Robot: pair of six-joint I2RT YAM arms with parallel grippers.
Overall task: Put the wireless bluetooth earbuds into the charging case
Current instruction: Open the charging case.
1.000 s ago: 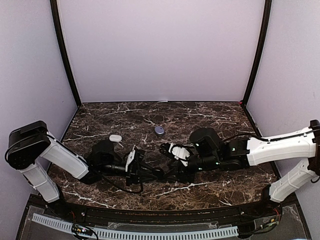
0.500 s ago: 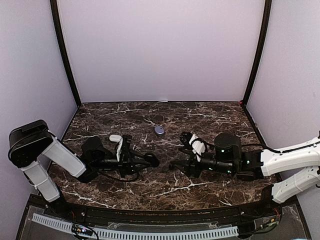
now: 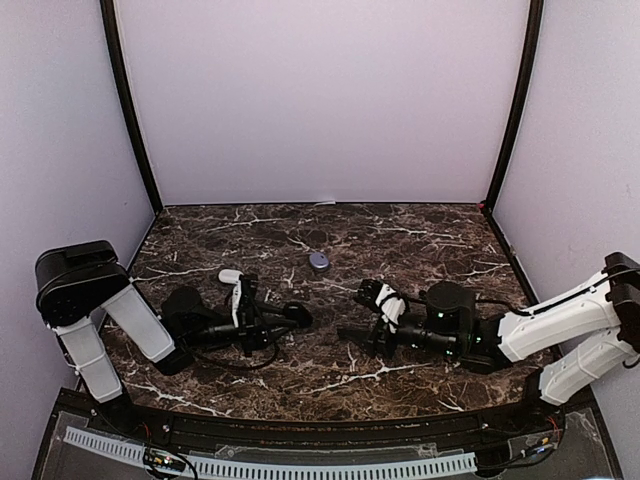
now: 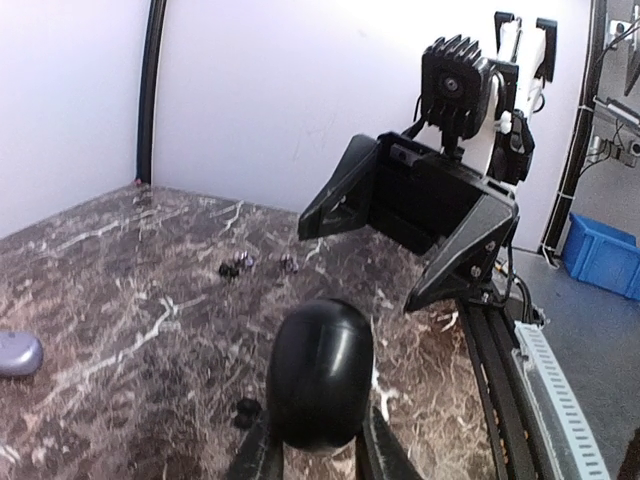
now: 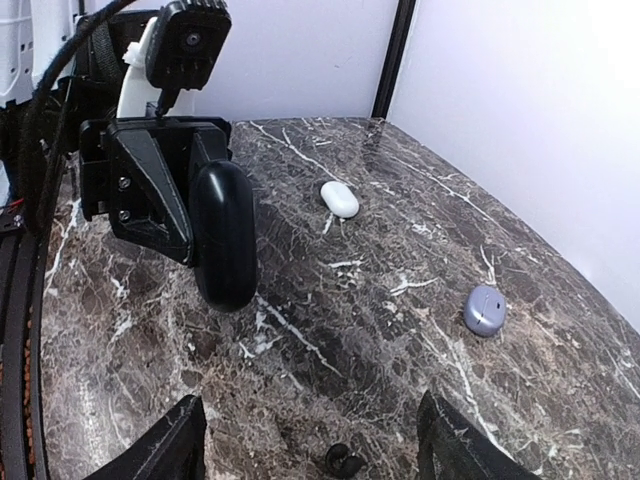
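Left fingers (image 4: pixel 258 455) clamp glossy black pebble-shaped case (image 4: pixel 320 372); right fingers (image 5: pixel 165 450), spread, hover above 1 tiny black earbud (image 5: pixel 343 460) (probably slippery: pinch its sides).

One camera looks down from above the near edge of the table (image 3: pixel 400 225) toward the back wall (image 3: pixel 320 100). Both wrist cameras sit low and close, facing each other, sharing the black case (image 4: pixel 320 380) between them.

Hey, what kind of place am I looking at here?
Probably a robotics lab test booth: plain pale walls box in a marble-patterned table, a left arm and a right arm are mounted at its near edge, and a blue storage bin sits beyond it.
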